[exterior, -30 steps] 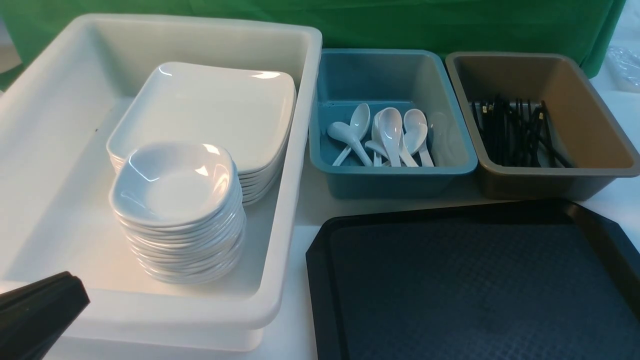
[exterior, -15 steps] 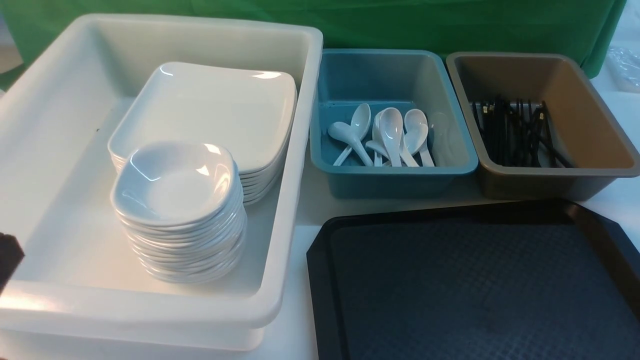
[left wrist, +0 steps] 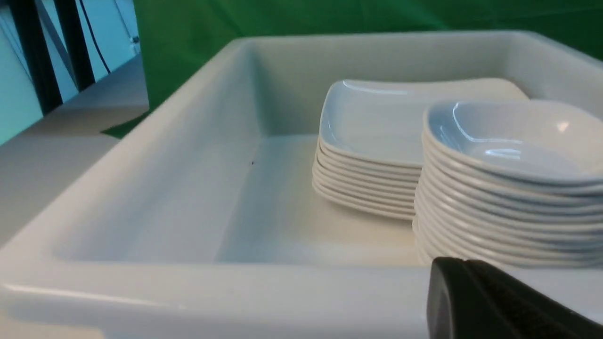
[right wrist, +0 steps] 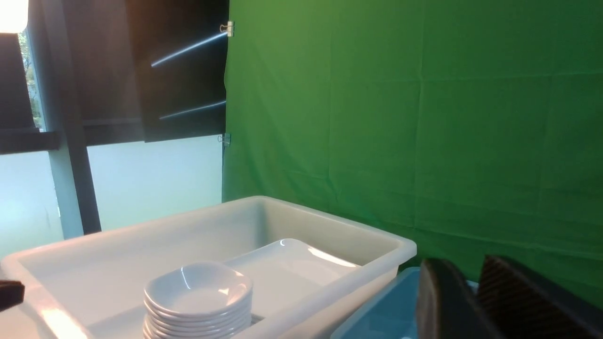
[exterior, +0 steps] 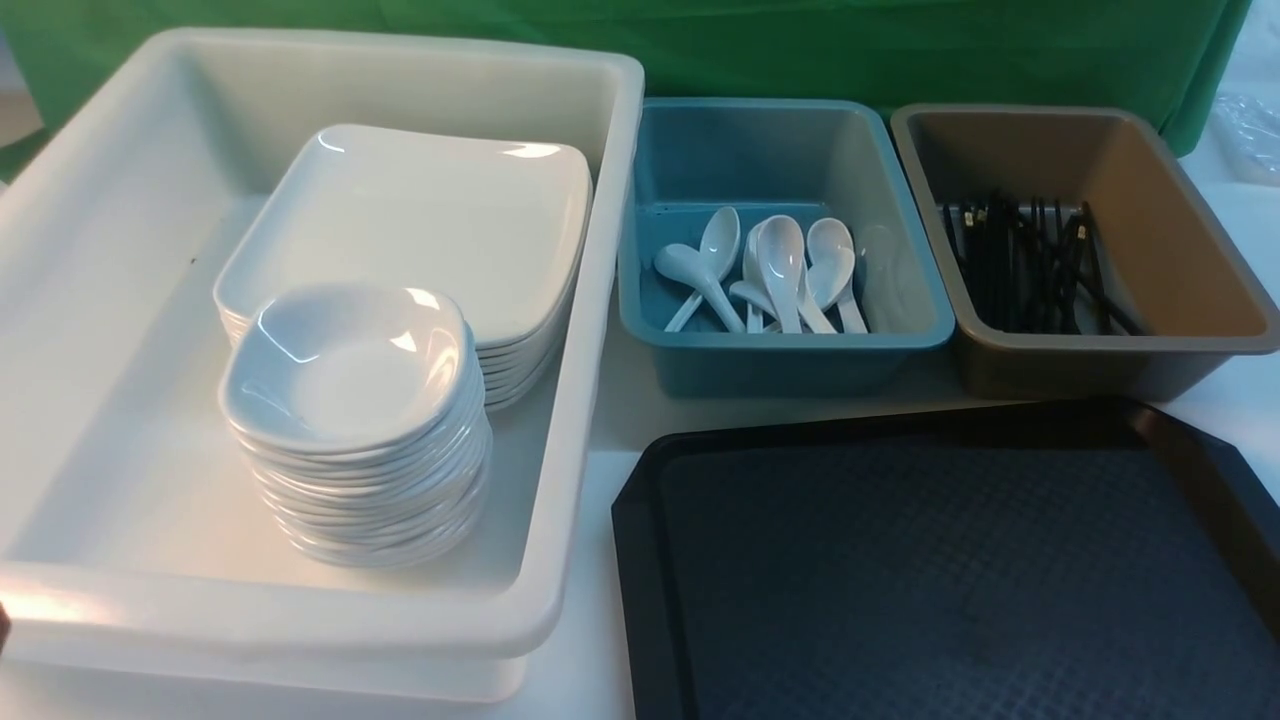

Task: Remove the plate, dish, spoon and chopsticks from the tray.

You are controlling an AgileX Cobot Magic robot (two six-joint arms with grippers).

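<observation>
The black tray (exterior: 640, 520) at the front right has nothing on its surface. The top plate (exterior: 420, 210) lies on a stack of plates in the white tub (exterior: 590, 400). A stack of small dishes (exterior: 350, 365) stands in front of it. Several white spoons (exterior: 780, 265) lie in the blue tub (exterior: 790, 345). Black chopsticks (exterior: 1030, 265) lie in the brown tub (exterior: 1110, 350). My left gripper (left wrist: 464, 261) is shut and empty, just outside the white tub's near wall, close to the dish stack (left wrist: 509, 188). My right gripper (right wrist: 466, 268) is slightly open and empty, raised in front of the tubs.
The three tubs stand in a row along the back, the white one largest at the left. A green cloth (exterior: 800, 50) hangs behind them. White tabletop (exterior: 600, 440) shows between the tubs and the tray.
My left gripper has drawn back toward the lower left and has almost left the front view. Nothing else has moved.
</observation>
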